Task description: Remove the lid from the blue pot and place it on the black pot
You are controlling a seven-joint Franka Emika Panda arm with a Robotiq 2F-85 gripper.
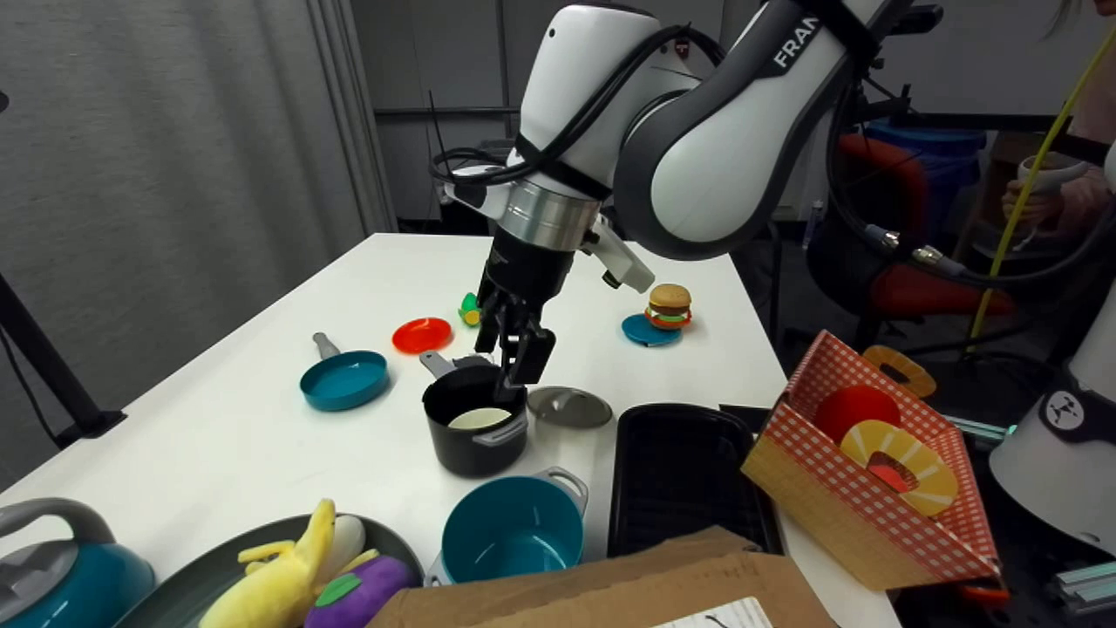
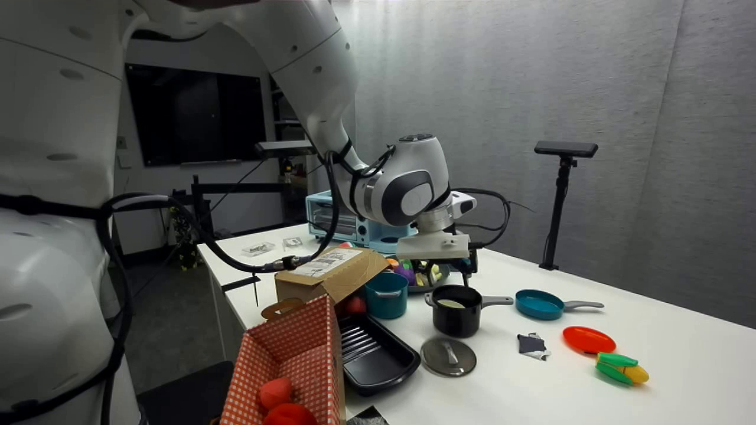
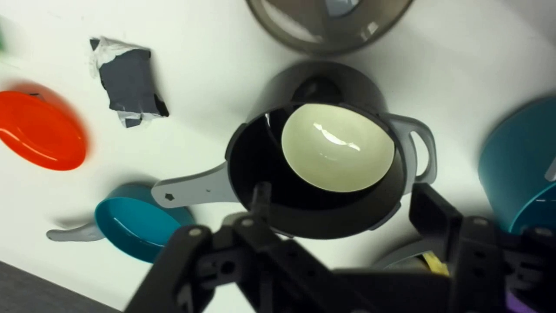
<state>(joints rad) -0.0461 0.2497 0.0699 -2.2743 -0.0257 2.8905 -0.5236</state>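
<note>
The lid (image 2: 449, 356), smoky glass with a grey handle, lies on the table beside the black pot (image 2: 456, 319); it also shows in an exterior view (image 1: 571, 407) and partly at the top of the wrist view (image 3: 299, 30). The black pot (image 1: 475, 445) is uncovered and holds a cream bowl (image 3: 341, 161). The blue pot (image 1: 514, 532) stands uncovered near it; it also shows at the right of the wrist view (image 3: 512, 161). My gripper (image 3: 345, 198) is open and empty, just above the black pot; its exact height over the rim is unclear.
A black tray (image 1: 693, 471) and a checked basket (image 1: 872, 471) stand near the blue pot, with a cardboard box (image 1: 593, 593) close by. A teal pan (image 2: 538, 304), red plate (image 2: 589, 340), toy corn (image 2: 620, 369) and dark scrap (image 2: 533, 345) lie around the black pot.
</note>
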